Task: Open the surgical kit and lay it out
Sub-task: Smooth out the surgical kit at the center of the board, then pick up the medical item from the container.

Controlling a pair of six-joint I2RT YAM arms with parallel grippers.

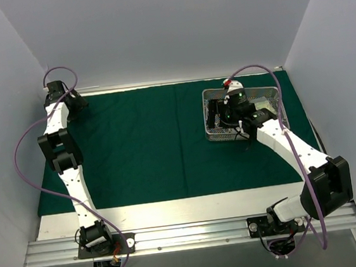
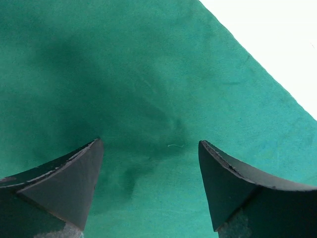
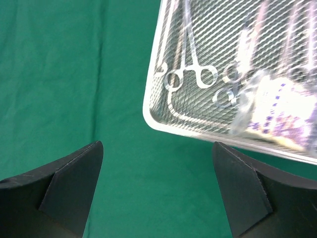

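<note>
Steel mesh first: the tray [image 1: 206,114] sits on the spread dark green cloth [image 1: 134,144], which runs well out to the tray's left and only a little to its right. Inside the tray lie the instruments [image 3: 190,74] and a clear packet [image 3: 282,106]. The right claw [image 3: 157,145] hangs just above the tray at one of its corners, jaws spread wide, holding nothing. The left claw [image 2: 150,144] is well apart, far to the tray's left over the cloth, also wide open and empty. White tabletop [image 2: 277,39] shows past the cloth edge there.

Handling, as we judge it:
- **Tray:** rigid and prob. light, but its load can slide, so a tilt could spill things. Pinch the rim wire and keep it level.
- **Instruments:** slim, hard, slippery, lying flat on the mesh w/ little room for a finger under them. We'd take each at the ring handles or across the shank just past the rings. Go one at a time, since they lie close together & could tangle.
- **Packet:** soft and v. light; pinch an edge gently.
- **Cloth:** limp; it would bunch up if the tray gets pushed.
</note>
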